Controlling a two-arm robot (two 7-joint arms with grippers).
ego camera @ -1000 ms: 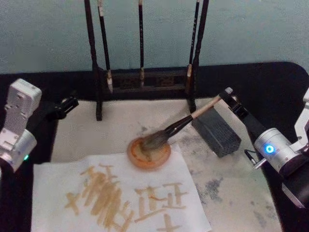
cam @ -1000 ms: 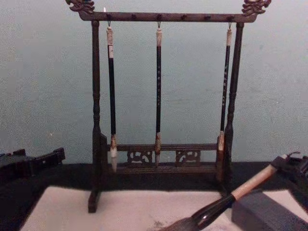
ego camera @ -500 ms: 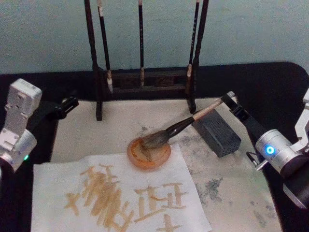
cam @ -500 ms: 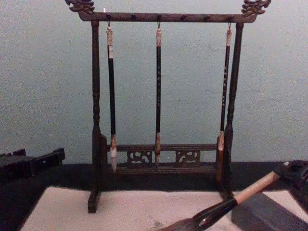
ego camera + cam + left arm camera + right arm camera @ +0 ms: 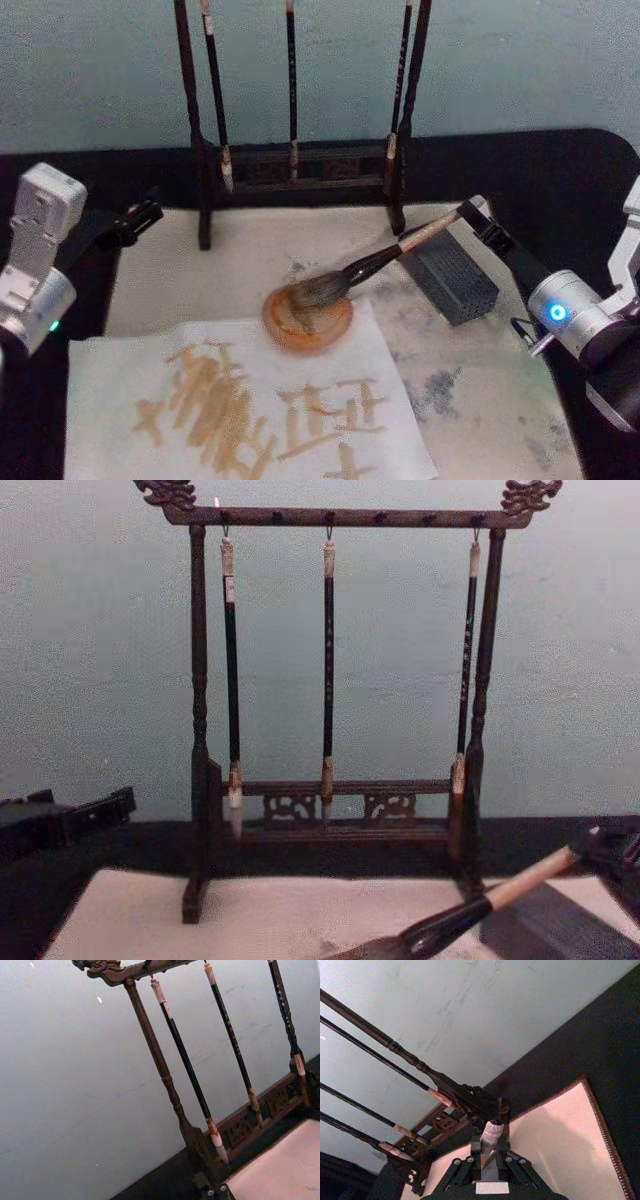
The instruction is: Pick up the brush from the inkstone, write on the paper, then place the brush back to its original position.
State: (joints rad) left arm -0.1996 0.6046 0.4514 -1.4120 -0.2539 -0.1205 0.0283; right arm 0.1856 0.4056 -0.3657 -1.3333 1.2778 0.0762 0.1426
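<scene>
Brush (image 5: 375, 259), grasped at its handle end by the right gripper (image 5: 468, 211), has moved down slightly toward the dish (image 5: 307, 317) since a half-second ago; return unfinished. Left gripper (image 5: 140, 214) idle; its fingers are open.

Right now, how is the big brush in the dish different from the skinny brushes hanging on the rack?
The brush has a thick cream handle; the hanging brushes have thin black shafts. It leans slanted, bristles over the orange dish, held by the right gripper; they hang straight from the rack. All are calligraphy brushes.
</scene>
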